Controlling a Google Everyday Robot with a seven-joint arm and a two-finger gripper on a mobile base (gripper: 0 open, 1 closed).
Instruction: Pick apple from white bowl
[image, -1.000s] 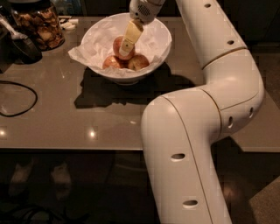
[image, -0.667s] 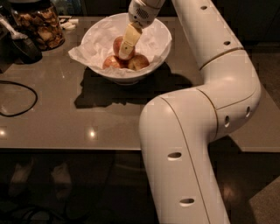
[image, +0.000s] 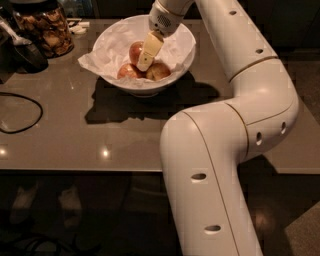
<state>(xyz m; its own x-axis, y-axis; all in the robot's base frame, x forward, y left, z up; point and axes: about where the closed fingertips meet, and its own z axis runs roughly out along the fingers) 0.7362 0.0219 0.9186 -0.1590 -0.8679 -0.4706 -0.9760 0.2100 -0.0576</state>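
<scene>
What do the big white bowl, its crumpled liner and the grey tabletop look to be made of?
Large round white bowl: likely glazed ceramic, smooth glossy wall. Crumpled white liner: paper, matte, creased, overhanging the rim. Grey tabletop: polished stone or laminate, unclear; mirrors light spots. Gripper is down inside the bowl among the apples.

Single white arm (image: 210, 200) rises from the lower right foreground, bends sharply at a bulky elbow on the right, then extends up and left to the far side. Wrist (image: 167, 15) is angled downward. Gripper (image: 145, 61) points down and slightly left, positioned inside the rim of the white bowl (image: 150, 86).
</scene>
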